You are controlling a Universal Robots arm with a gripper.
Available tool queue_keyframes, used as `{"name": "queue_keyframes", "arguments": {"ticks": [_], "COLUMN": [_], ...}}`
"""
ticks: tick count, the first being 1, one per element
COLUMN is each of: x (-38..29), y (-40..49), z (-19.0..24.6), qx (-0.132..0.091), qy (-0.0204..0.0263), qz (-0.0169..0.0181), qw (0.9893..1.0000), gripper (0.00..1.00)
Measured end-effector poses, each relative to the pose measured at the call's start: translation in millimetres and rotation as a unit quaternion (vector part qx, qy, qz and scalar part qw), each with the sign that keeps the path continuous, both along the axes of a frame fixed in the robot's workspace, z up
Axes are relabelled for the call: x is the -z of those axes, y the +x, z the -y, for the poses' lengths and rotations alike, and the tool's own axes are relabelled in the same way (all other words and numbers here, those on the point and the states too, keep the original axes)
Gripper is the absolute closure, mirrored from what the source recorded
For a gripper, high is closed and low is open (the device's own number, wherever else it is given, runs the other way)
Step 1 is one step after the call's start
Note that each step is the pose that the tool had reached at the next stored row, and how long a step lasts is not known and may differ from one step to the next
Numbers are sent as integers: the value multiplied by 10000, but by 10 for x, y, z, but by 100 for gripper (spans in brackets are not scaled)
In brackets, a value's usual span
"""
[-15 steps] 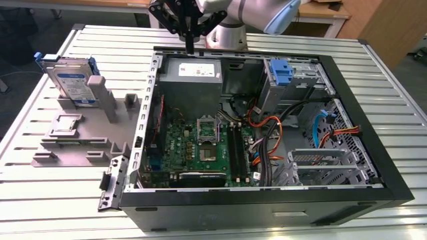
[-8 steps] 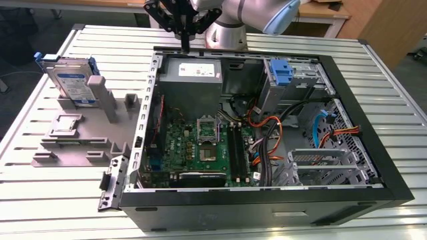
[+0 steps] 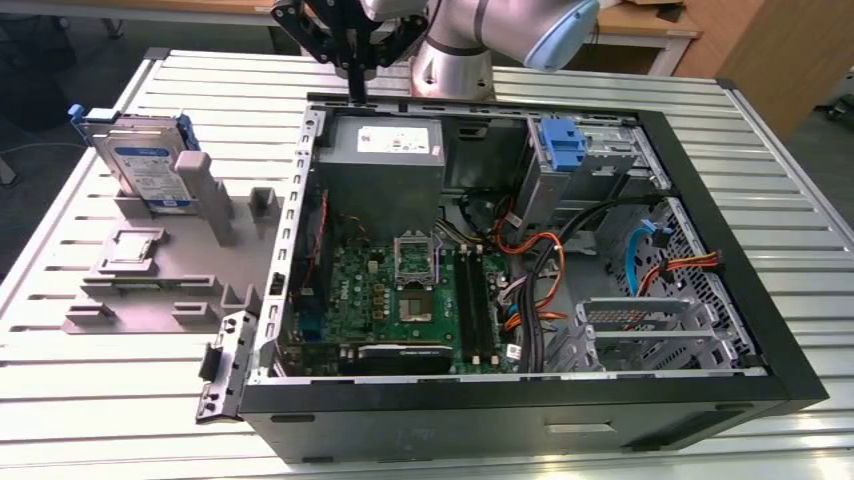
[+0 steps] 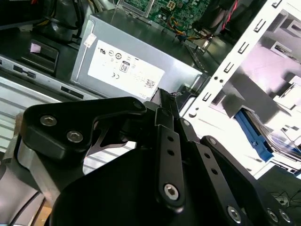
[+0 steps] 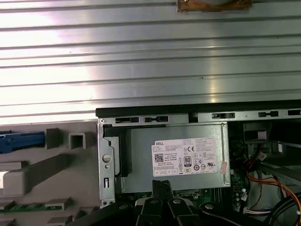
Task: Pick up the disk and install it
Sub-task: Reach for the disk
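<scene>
**Entry: gripper (image 3: pixel 358 88) empty, over the back of the computer case (image 3: pixel 781 330); disk (image 3: pixel 144 160) not yet picked.**

Detail: Your gripper's jaws are together with nothing between them. In both wrist views the tips hang close over the power supply (image 5: pixel 176 157) below, and no contact is evident. The disk stands on edge in the grey holder (image 3: pixel 167 270) on the worktop (image 3: pixel 200 90). It is outside the case and well apart from the gripper, off to its side toward the exterior view's left. For a sound pickup, part the jaws wider than the disk is thick before you close in. Approach from above and square them across its two flat faces. Grip the upper body rather than the blue rails, which likely need to stay free for seating. Then lift straight up, so the holder's posts do not catch it.
</scene>
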State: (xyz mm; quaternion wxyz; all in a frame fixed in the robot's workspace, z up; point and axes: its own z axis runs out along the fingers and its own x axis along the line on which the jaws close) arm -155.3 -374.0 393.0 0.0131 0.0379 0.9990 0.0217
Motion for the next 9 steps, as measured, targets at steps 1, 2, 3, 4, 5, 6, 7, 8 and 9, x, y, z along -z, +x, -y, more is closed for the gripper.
{"name": "queue_keyframes", "arguments": {"ticks": [1, 2, 3, 4, 5, 6, 7, 8, 9], "x": [0, 0, 1, 1, 1, 1, 1, 1, 1], "y": [-14, -28, -41, -56, -69, -83, -96, -111, -125], "z": [0, -1, -1, -1, -1, -1, -1, -1, -1], "qx": [0, 0, 0, 1, 1, 1, 1, 1, 0], "qy": [0, 0, 1, 0, 0, 0, 1, 0, 1], "qz": [0, 0, 0, 0, 0, 0, 0, 0, 0], "qw": [10000, 10000, 10000, 10000, 10000, 10000, 10000, 10000, 10000], "gripper": [90, 90, 90, 90, 90, 90, 90, 90, 90]}}
